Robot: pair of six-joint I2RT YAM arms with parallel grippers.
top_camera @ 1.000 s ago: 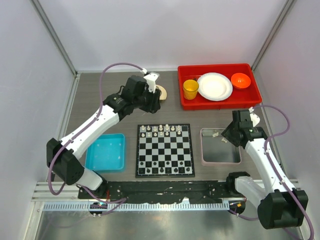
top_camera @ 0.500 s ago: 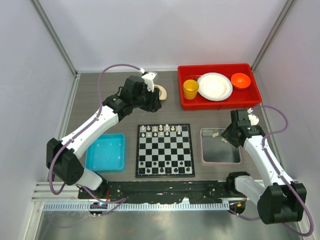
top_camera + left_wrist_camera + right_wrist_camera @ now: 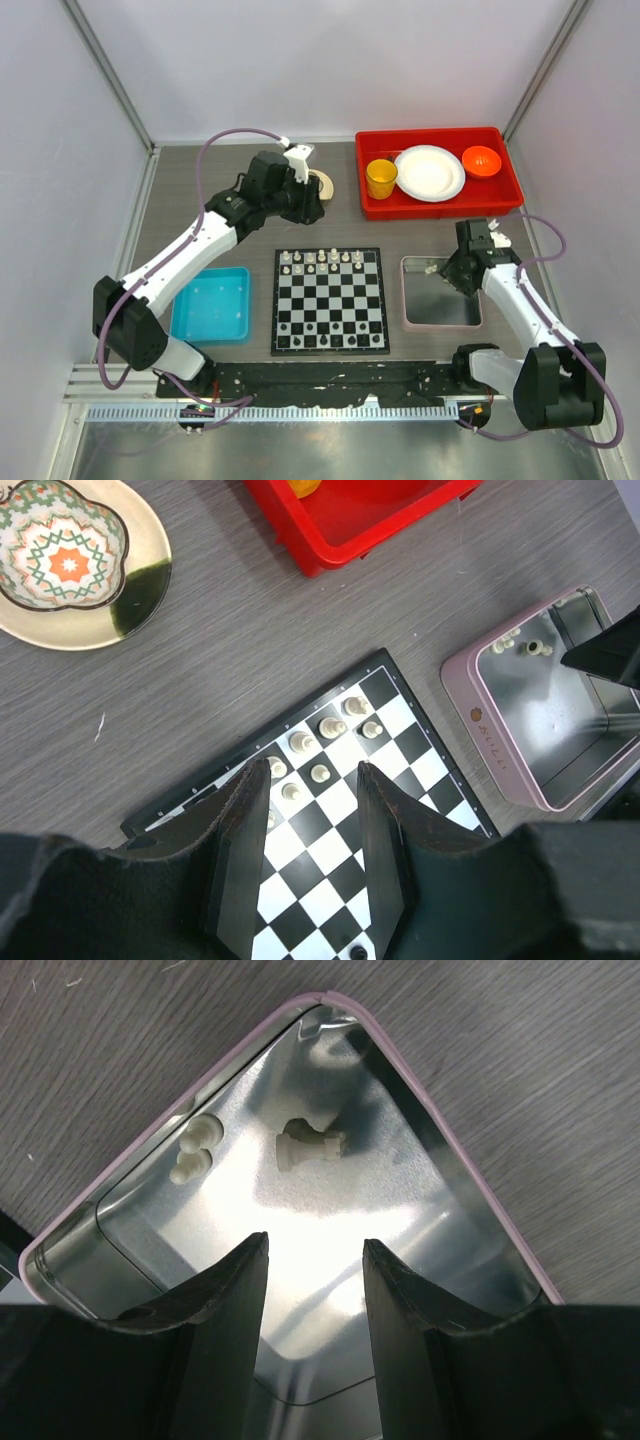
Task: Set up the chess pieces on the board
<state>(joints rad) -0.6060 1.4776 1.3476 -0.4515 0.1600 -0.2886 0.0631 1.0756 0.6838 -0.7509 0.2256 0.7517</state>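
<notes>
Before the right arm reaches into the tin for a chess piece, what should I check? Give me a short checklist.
1. Right gripper open and empty: ok.
2. Right gripper above the tin: ok.
3. Nearest piece standing upright: not ok, it lies on its side.
4. Two smaller pieces apart from it: ok, they sit by the tin's wall.
5. Board has free squares: ok.
6. Left gripper open and empty: ok.
</notes>
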